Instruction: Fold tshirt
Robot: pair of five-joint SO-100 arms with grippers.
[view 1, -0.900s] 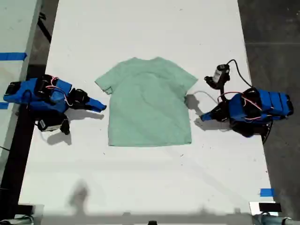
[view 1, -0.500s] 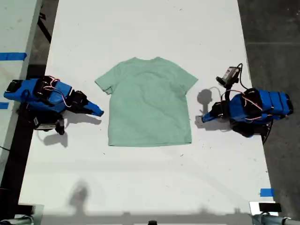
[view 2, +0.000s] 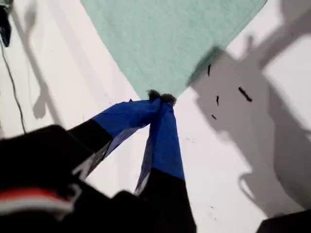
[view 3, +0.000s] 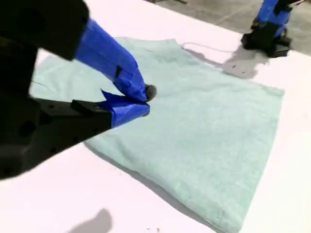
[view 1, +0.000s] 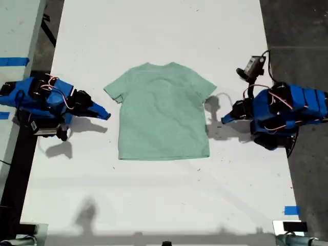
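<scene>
The tshirt (view 1: 163, 113) lies spread flat in the middle of the white surface (view 1: 154, 31), with no fold made yet. The step in hand looks like the approach to the first grasp.

My first claw (view 1: 225, 119) sits off the fabric, toward the surface's edge on the exterior view's right. It is clenched and empty. My second claw (view 1: 106, 115) is near the opposite edge, just beside the shirt, and also looks clenched on nothing.

Next, each claw probably needs to release, drop to a shirt edge and pinch the thin cloth without bunching it.

The exterior view shows the whole flat outline and the gaps beside it. The first wrist view shows closed tips (view 2: 160, 98) aimed at a fabric corner. The second wrist view shows its tips (view 3: 146, 101) against the shirt, with the far arm beyond.
</scene>
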